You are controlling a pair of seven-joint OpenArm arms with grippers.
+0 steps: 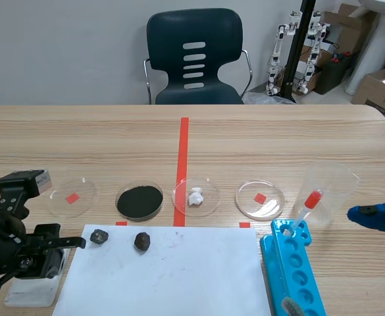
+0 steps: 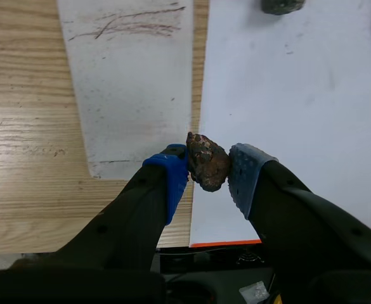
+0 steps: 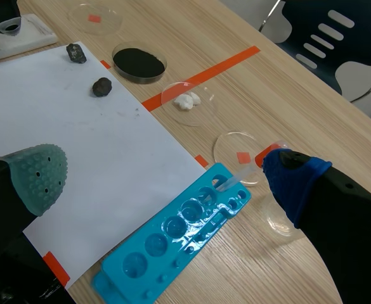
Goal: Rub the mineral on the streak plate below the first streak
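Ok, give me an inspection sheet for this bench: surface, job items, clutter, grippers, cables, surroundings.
Surface: wooden table, white paper sheet on it.
Job's things: streak plate with one reddish streak at its end far from the gripper; brown mineral by its near corner, contact unclear.
Clutter: two dark rocks on the paper; dish of black powder; dish of white bits; two empty dishes; clear beaker; dropper leaning on blue well tray.
Grippers: left gripper shut on the mineral; right gripper open.
Cables: nothing seen on the table.
Surroundings: dark chair, cardboard boxes beyond the table.
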